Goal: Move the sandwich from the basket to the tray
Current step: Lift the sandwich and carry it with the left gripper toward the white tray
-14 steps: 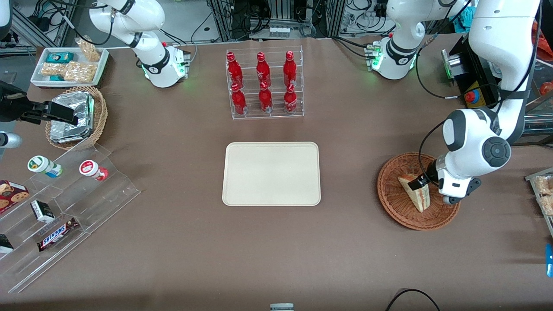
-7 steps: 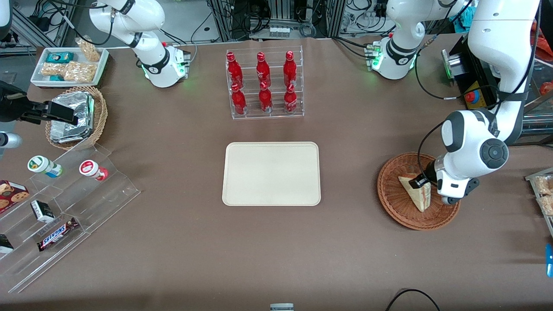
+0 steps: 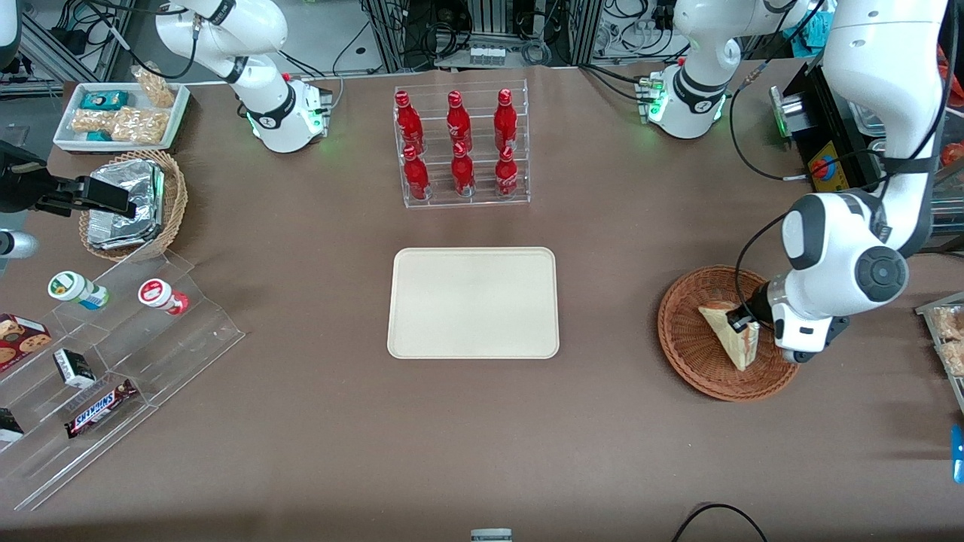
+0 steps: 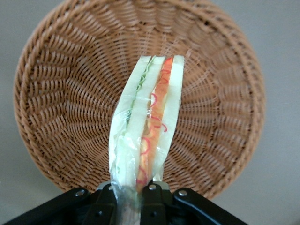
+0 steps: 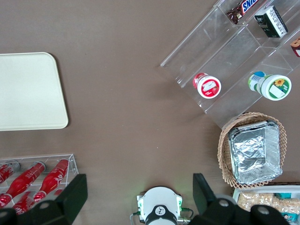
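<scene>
The sandwich point(image 3: 727, 336), a pale bread wedge with red and green filling in clear wrap, stands on edge over the reddish-brown wicker basket point(image 3: 681, 350). My left gripper point(image 3: 742, 324) is shut on its thick end, with one black finger on each bread face. In the left wrist view the sandwich point(image 4: 147, 122) sticks out from the gripper point(image 4: 133, 199) above the basket's point(image 4: 65, 93) woven floor. I cannot tell whether its tip still touches the weave. The cream tray point(image 3: 473, 302) lies flat at the table's middle, bare, also seen as the tray point(image 5: 28, 91) from the right wrist.
A clear rack of red bottles point(image 3: 459, 147) stands farther from the front camera than the tray. Toward the parked arm's end are a stepped acrylic shelf point(image 3: 113, 354) with snacks, a tan basket of foil packets point(image 3: 128, 203) and a white snack tray point(image 3: 120, 113).
My gripper and wrist have shifted slightly toward the working arm's end of the table, closing on the sandwich inside the basket. Tray and basket have not moved.
</scene>
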### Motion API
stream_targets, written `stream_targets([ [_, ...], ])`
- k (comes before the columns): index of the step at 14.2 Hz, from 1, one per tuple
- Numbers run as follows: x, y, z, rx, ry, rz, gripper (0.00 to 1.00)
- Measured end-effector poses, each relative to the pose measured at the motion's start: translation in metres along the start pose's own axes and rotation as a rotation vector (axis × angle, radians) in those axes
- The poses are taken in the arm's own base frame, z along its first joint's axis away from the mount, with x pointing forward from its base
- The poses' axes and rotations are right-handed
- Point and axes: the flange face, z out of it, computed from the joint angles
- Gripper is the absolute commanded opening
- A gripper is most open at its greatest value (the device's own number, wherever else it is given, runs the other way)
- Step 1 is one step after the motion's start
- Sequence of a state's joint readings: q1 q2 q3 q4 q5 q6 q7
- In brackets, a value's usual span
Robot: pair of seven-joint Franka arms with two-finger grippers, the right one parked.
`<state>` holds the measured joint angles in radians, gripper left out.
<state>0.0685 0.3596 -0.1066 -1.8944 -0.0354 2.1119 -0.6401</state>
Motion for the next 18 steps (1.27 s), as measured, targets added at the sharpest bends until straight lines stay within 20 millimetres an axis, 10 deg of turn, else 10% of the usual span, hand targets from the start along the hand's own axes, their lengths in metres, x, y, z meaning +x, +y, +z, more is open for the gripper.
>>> stream_targets([
  [7,-0.041,0.058,-0.012,0.002,0.01,0.153,0.15],
  [18,-0.301,0.257,0.043,0.053,0.012,0.482,0.22],
])
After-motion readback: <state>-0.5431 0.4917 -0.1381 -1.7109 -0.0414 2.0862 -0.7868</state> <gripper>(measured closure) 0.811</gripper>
